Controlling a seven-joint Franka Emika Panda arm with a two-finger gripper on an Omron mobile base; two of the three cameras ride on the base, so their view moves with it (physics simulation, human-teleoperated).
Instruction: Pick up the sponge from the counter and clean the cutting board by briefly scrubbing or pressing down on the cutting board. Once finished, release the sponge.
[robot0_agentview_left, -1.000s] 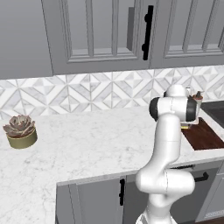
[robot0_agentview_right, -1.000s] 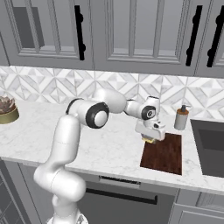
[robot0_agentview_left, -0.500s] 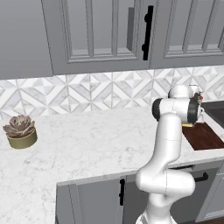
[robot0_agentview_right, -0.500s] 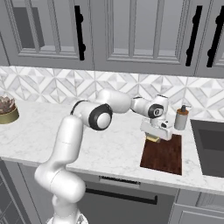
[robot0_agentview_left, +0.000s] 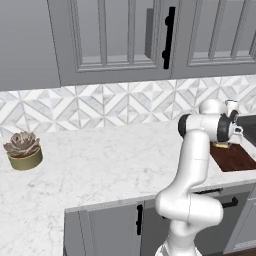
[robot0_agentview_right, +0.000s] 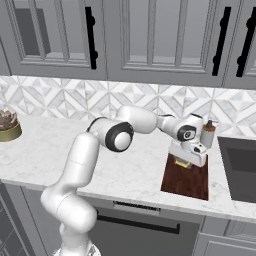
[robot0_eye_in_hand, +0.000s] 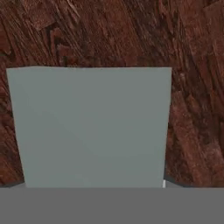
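A white marble counter (robot0_agentview_right: 125, 172) carries a dark wooden cutting board (robot0_agentview_right: 187, 181); the robot's gripper (robot0_agentview_right: 184, 161) reaches down over the board's far end, clamped on the sponge (robot0_agentview_right: 182, 163), which sits directly beneath the fingers, apparently pressed against the wood.

Base views flank arm, share counter (robot0_agentview_left: 100, 160); hand view close on cutting board (robot0_eye_in_hand: 109, 35)

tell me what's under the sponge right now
The dark reddish-brown wooden cutting board lies under the yellow sponge with grey-green scrub top, near its back end. The sponge hides their contact.
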